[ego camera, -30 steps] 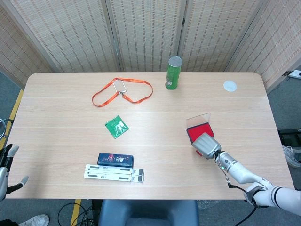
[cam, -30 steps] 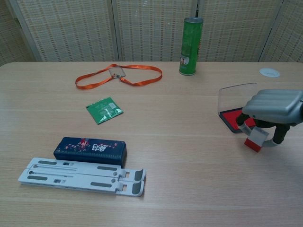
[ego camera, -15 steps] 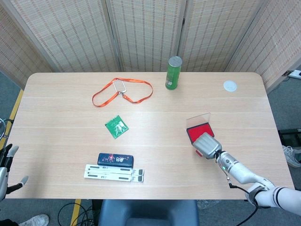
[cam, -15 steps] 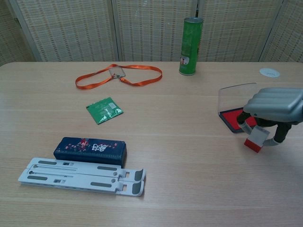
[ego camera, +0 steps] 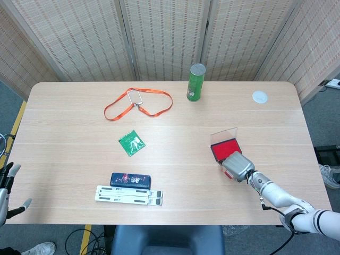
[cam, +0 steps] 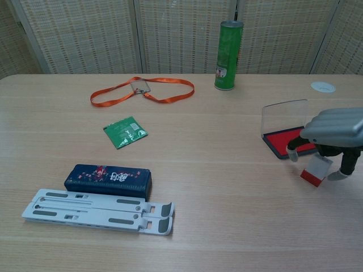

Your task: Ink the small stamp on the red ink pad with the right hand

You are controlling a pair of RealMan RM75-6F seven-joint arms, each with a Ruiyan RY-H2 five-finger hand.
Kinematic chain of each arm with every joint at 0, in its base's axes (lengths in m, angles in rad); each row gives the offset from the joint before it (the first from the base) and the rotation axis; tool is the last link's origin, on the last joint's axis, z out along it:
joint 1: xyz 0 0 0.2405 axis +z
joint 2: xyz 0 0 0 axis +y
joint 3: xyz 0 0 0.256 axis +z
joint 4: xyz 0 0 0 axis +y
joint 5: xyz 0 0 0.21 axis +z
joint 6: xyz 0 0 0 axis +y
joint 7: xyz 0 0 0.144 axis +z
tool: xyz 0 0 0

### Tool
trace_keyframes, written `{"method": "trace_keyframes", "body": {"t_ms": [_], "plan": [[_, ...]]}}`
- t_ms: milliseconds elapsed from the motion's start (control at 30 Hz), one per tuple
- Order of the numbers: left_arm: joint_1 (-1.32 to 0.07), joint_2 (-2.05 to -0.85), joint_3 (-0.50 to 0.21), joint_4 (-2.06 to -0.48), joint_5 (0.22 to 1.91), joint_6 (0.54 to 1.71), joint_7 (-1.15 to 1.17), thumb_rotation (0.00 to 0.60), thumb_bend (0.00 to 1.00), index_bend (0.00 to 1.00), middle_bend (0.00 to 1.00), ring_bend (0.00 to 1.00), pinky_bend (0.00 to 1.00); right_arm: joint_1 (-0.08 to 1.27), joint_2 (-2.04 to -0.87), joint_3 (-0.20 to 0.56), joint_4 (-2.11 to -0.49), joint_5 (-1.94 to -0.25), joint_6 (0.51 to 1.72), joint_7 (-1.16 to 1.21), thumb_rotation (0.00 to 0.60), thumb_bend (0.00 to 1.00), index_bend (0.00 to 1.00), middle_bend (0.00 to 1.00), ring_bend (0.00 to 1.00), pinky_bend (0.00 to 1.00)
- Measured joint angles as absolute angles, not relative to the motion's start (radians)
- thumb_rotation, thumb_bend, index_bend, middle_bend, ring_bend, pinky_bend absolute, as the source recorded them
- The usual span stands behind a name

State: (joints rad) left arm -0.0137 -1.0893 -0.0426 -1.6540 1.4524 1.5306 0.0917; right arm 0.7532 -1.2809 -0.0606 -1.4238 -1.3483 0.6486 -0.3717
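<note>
The small stamp (cam: 315,171) sits tilted on the table just near of the red ink pad (cam: 286,142), with my right hand (cam: 334,139) arched over it. My fingers (cam: 292,151) curl down on either side, opening to let it go. The pad's clear lid stands open, so the ink is ready. I had already gripped the stamp, but I cannot tell whether it is inked. My left hand (ego camera: 6,187) hangs spread off the table's left edge, holding nothing.

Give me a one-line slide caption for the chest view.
Right hand releases the small white-and-red stamp on the wooden table, beside the open red ink pad.
</note>
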Motion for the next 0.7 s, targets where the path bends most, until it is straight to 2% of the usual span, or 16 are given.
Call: {"method": "trace_keyframes", "body": {"t_ms": [33, 100, 400, 533, 700], "plan": [[-0.014, -1.089, -0.043, -1.654, 1.453, 1.531, 0.092, 0.600, 0.23, 0.00, 0.07, 0.10, 0.27, 0.755, -1.277, -0.061, -1.429, -1.337, 0.644, -0.383, 0.600, 0.16, 0.02, 0.99, 0.81, 0.74], [-0.013, -1.090, -0.042, -1.654, 1.453, 1.532, 0.094, 0.600, 0.23, 0.00, 0.07, 0.10, 0.27, 0.757, -1.269, -0.061, -1.444, -1.309, 0.638, -0.415, 0.600, 0.15, 0.00, 0.98, 0.80, 0.72], [-0.012, -1.090, -0.043, -1.653, 1.455, 1.535, 0.093, 0.600, 0.23, 0.00, 0.07, 0.10, 0.27, 0.749, -1.182, -0.061, -1.595, -1.244, 0.701, -0.512, 0.600, 0.12, 0.00, 0.91, 0.74, 0.67], [-0.013, -1.093, -0.040, -1.654, 1.458, 1.534, 0.103, 0.600, 0.23, 0.00, 0.07, 0.10, 0.27, 0.726, -1.105, -0.058, -1.699, -1.282, 0.777, -0.493, 0.600, 0.12, 0.00, 0.91, 0.73, 0.67], [-0.013, -1.096, -0.041, -1.655, 1.456, 1.533, 0.108, 0.600, 0.23, 0.00, 0.07, 0.10, 0.27, 0.681, -1.023, -0.059, -1.762, -1.398, 0.879, -0.389, 0.600, 0.11, 0.00, 0.84, 0.68, 0.63]]}}
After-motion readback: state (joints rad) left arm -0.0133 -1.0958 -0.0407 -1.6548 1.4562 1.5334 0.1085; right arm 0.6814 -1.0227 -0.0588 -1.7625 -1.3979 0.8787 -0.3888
